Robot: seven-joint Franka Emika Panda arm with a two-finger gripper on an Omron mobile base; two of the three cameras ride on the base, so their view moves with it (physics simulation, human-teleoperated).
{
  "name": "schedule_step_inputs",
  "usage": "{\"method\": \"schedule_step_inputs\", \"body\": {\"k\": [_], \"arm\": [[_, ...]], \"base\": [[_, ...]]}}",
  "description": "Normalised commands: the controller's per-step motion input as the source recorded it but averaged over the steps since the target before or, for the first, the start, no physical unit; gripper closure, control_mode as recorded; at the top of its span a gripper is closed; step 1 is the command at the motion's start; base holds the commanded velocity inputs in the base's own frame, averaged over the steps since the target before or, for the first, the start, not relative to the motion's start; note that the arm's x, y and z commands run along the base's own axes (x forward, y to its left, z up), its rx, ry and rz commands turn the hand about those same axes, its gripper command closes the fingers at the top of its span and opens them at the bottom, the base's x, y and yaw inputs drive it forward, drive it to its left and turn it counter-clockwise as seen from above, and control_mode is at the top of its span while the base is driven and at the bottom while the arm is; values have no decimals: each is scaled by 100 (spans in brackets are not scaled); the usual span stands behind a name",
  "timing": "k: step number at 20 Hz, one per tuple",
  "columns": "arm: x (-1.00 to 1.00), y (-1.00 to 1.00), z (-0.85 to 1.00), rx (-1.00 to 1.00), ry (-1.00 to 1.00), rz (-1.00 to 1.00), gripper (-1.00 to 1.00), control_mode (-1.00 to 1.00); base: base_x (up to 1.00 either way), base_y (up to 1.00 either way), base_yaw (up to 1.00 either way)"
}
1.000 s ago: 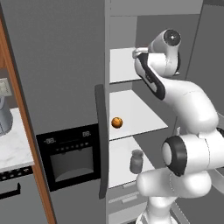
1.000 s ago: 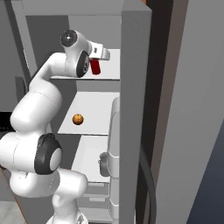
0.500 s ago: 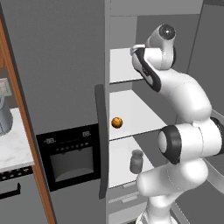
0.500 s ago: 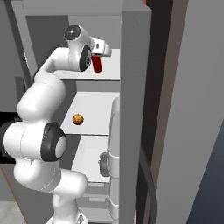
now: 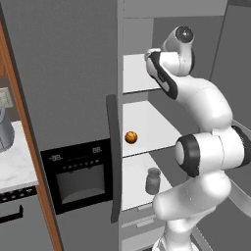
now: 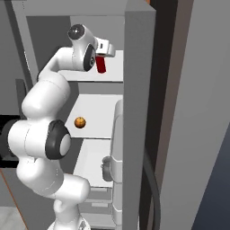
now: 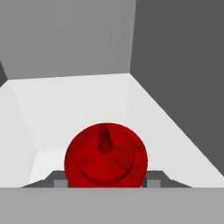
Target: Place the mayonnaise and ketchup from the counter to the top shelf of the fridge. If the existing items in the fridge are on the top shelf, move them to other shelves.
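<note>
Ketchup (image 6: 101, 64) pinched in my hand (image 6: 102, 57), hanging over the top shelf (image 6: 114, 71). Let go too high, I reckon, and that slim bottle topples or rolls off the edge.

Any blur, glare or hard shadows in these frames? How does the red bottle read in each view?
Hand view: sharp, flat shading, no glare; the slim red squeeze ketchup bottle is seen end-on, nozzle foreshortened, with only a soft shadow on the white top shelf. Right base view: bottle crisp, partly hidden by the arm. Left base view: even light, small round orange fruit sharp, fridge interior dim.
</note>
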Motion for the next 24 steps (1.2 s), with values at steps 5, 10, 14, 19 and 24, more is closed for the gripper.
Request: {"method": "schedule_step_inputs", "body": {"k": [5,10,14,19,24], "arm": [[10,0,-4,-1,-5,0,-100,-100],[0,0,0,0,0,0,-100,-100],[0,0,0,0,-1,0,-100,-100],[0,0,0,0,-3,0,-100,-100],[-58,0,0,0,-8,0,-100,-100]], "base": [[0,0,0],[0,0,0],[0,0,0],[0,0,0],[0,0,0]]}}
